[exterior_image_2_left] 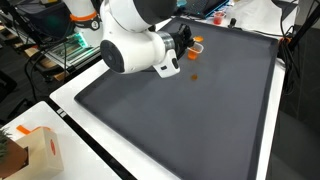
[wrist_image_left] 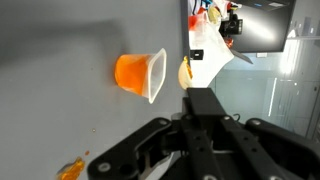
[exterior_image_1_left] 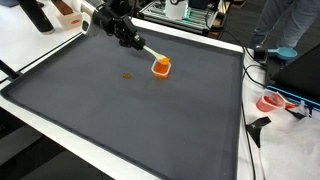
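The pincer [exterior_image_1_left: 146, 50] hangs low over the far part of the tabletop [exterior_image_1_left: 45, 122], tilted down from the arm's dark wrist. In the wrist view [wrist_image_left: 205, 135] its black body, side links and fingers show. The fingertips are close together, so it is nearly closed. A pale strip can be seen gripped in it. The strip runs from its tip toward the orange cup [exterior_image_1_left: 160, 67] in an exterior view, and whether that strip touches the cup I cannot tell.

The cup sits just beyond the pincer's tip, on the dark grey mat [exterior_image_1_left: 150, 125] that covers most of the tabletop. It is small, translucent and bright orange, with a paler, wider rim. In the wrist view [wrist_image_left: 140, 73] that rim faces right, and whether the cup stands or lies on its side is unclear. In an exterior view [exterior_image_2_left: 198, 42] it peeks out just past the robot's big white joint.

Near the cup, apart from it, a small orange-brown scrap [exterior_image_1_left: 127, 75] lies on the mat.
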`<state>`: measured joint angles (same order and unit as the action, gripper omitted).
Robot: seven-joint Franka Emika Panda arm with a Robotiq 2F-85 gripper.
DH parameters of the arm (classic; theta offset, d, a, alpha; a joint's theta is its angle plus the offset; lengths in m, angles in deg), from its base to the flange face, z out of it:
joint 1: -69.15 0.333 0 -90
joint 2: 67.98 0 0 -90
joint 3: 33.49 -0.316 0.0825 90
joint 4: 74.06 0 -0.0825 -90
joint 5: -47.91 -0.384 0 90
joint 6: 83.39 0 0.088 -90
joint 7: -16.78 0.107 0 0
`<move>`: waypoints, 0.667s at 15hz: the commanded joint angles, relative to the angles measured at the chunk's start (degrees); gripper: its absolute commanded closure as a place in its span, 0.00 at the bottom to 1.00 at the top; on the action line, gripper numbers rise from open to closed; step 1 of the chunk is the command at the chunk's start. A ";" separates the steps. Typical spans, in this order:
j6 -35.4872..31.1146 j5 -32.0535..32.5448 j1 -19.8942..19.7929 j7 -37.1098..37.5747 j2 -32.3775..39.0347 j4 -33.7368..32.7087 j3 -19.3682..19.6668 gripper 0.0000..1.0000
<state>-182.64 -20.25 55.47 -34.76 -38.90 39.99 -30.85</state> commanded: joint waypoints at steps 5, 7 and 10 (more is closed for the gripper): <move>8.27 -4.33 -1.34 -0.96 -1.29 -2.41 2.73 0.97; 9.03 -5.38 -1.56 -0.61 -2.01 -3.04 3.62 0.97; 9.16 -7.29 -1.93 -0.25 -3.35 -3.60 4.84 0.97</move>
<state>-174.82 -25.08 54.20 -35.35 -40.71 36.17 -27.16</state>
